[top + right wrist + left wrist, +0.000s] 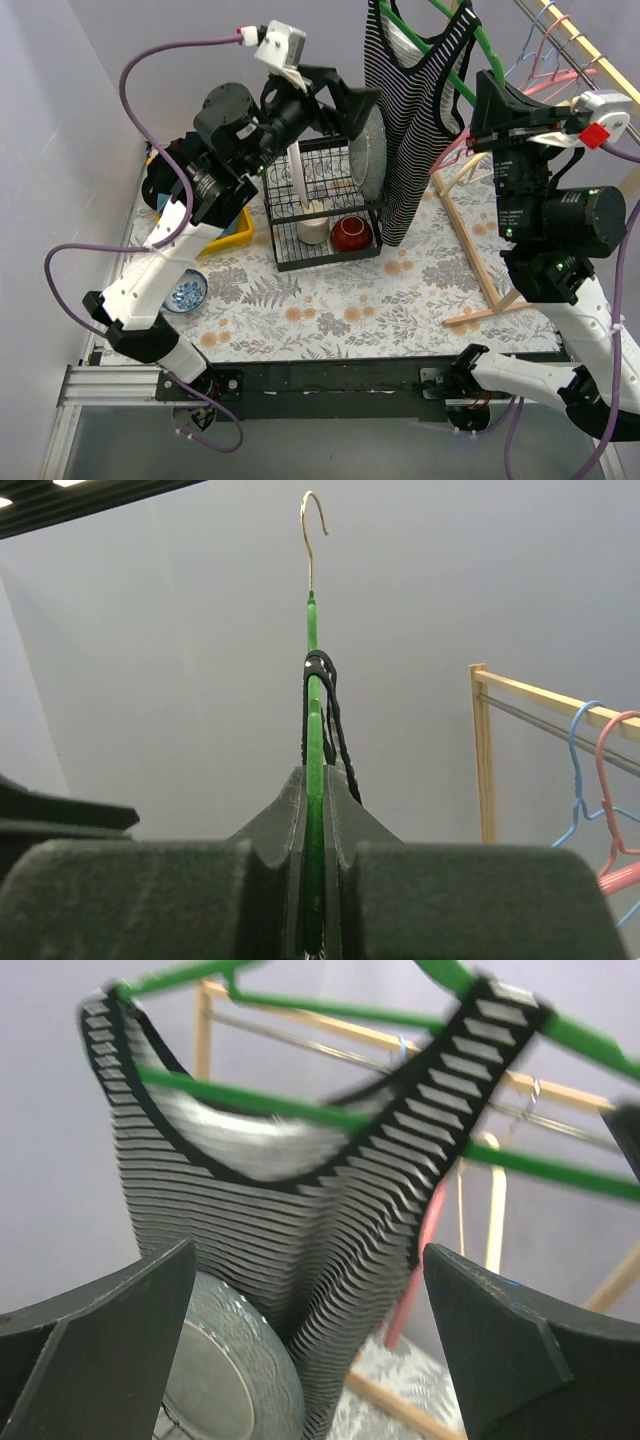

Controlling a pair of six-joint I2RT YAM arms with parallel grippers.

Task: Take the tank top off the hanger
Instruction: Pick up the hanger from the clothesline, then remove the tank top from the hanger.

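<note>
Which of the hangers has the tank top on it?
The green hanger, clamped in the right gripper, carries the striped tank top. The blue hanger and pink hanger hang bare on the wooden rail.

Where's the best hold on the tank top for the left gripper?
Probably a shoulder strap of the tank top where it loops over the green hanger, approached from the side of the open left gripper; the right gripper clamps the hanger steady.
</note>
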